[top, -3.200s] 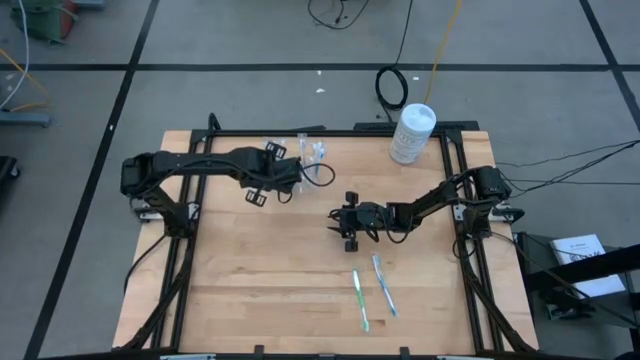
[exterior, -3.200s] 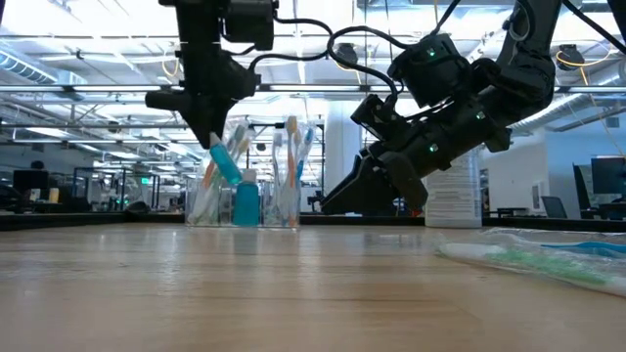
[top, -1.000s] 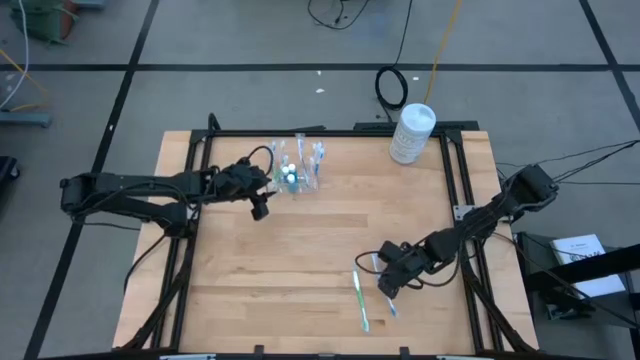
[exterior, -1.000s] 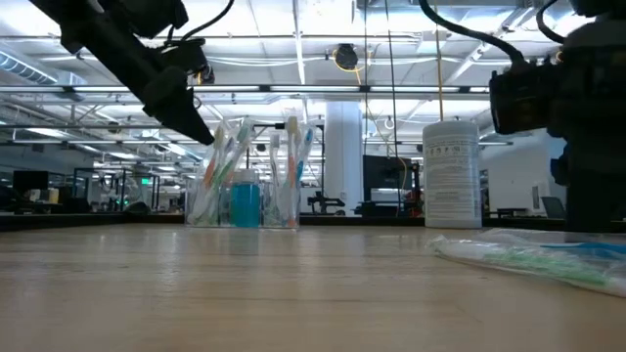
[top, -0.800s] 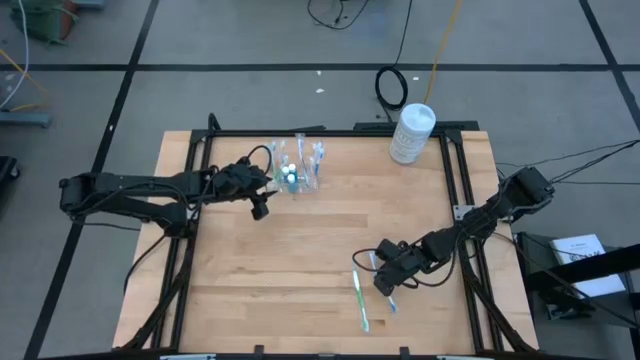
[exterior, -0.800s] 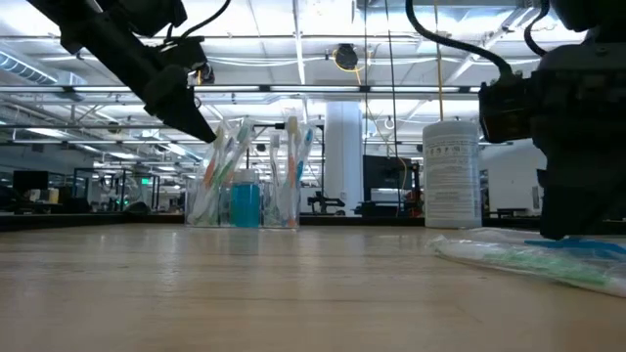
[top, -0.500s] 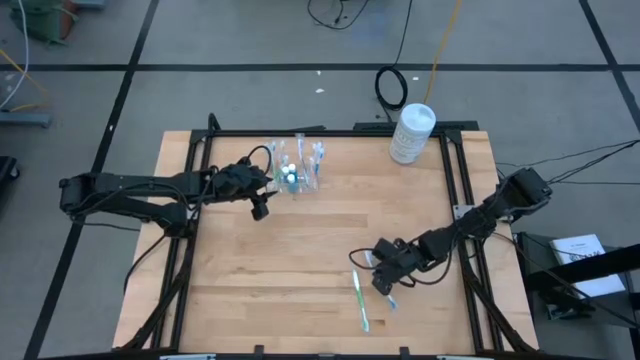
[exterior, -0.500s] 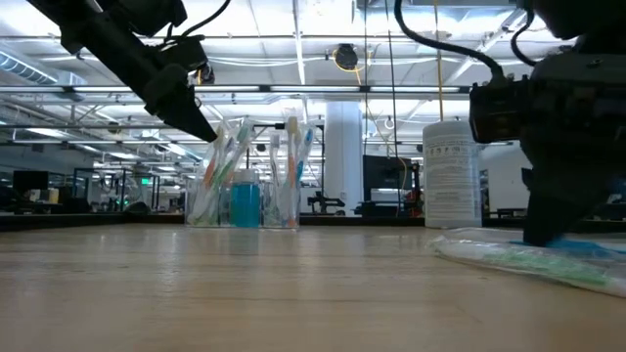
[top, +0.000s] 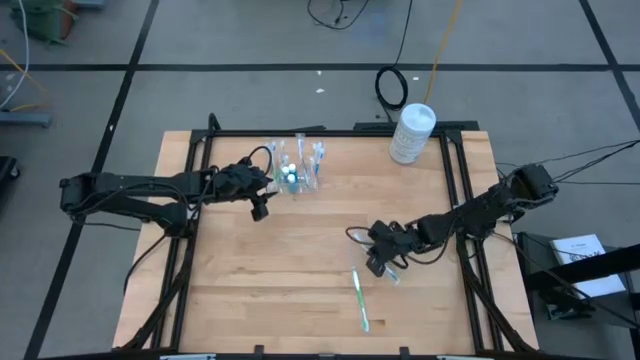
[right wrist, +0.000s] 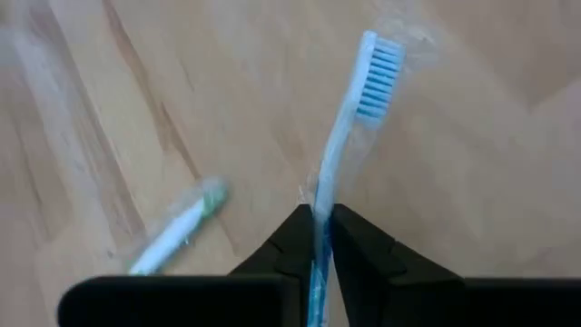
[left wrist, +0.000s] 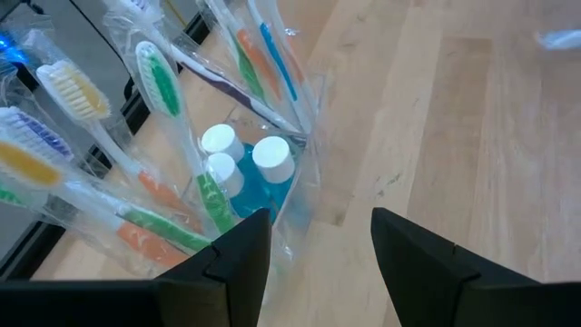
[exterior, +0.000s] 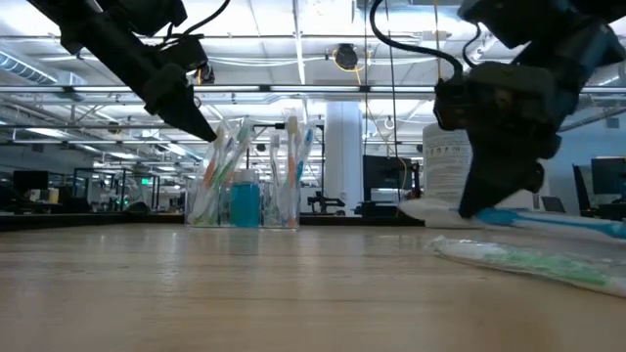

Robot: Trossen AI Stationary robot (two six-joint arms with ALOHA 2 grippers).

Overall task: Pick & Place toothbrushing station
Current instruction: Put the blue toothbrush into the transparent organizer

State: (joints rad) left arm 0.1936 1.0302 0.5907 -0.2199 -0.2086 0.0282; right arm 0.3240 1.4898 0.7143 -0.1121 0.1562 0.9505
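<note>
The toothbrushing station point(top: 296, 170), a clear plastic holder with wrapped toothbrushes and small blue bottles, stands on its base at the table's far left-centre point(exterior: 245, 191) point(left wrist: 241, 173). My left gripper point(top: 262, 205) hangs open just beside it on its near-left side point(left wrist: 313, 263), touching nothing. My right gripper point(top: 380, 262) is near the table's middle right, shut on a wrapped blue toothbrush point(right wrist: 349, 136) point(exterior: 548, 223). A wrapped green toothbrush point(top: 359, 298) point(right wrist: 177, 238) lies flat on the table close by. My right gripper pinches the blue toothbrush's handle point(right wrist: 320, 207) between its two fingertips, well back from the bristle head point(right wrist: 377, 68). The fingers come from above, pointing down, and lie across the handle. The brush is lifted clear of the table and sticks out roughly level point(exterior: 562, 225).
A white round lidded tub point(top: 411, 132) point(exterior: 450, 176) stands at the far right corner. Black frame rails point(top: 200, 250) run along the table's left and right sides. Bare wood point(top: 290, 270) lies between the holder and the toothbrushes.
My right gripper has shut on the blue toothbrush and risen with it, going a little toward the table's left and far edge. The blue toothbrush is lifted clear of the table; the green one has stayed where it was.
</note>
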